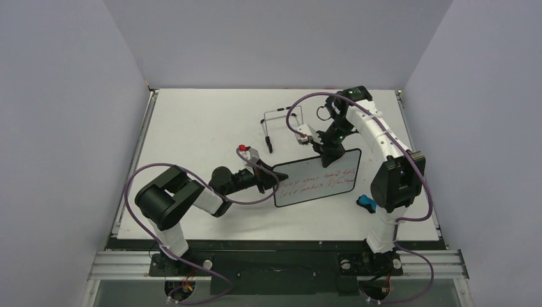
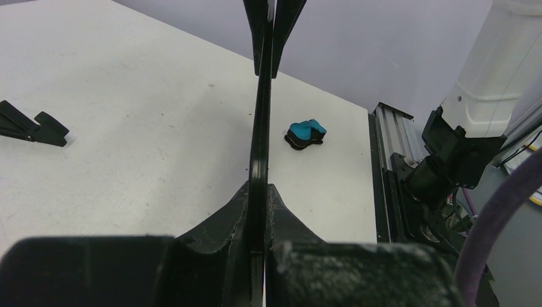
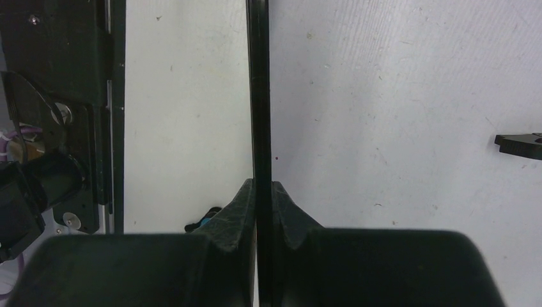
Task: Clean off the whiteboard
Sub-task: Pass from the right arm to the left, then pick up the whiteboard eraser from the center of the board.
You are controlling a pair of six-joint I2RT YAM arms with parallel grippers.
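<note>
Whiteboard [image 1: 317, 179], red writing unwiped, mid-table, long axis left–right; left gripper [image 1: 278, 177] pinches its left short edge, right gripper [image 1: 325, 153] pinches the far long edge; blue eraser [image 1: 365, 203] lies just off its near-right corner, closer to the right arm.

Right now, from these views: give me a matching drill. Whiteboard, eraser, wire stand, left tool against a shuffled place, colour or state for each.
Column 1
1. whiteboard
2. eraser
3. wire stand
4. left tool

Column 2
A. blue, lying loose on the table, near right
B. shut on the whiteboard's left edge
C. red handwriting on its face
D. far part of the table, beyond the whiteboard

Pairs: 1-C, 2-A, 3-D, 4-B
</note>
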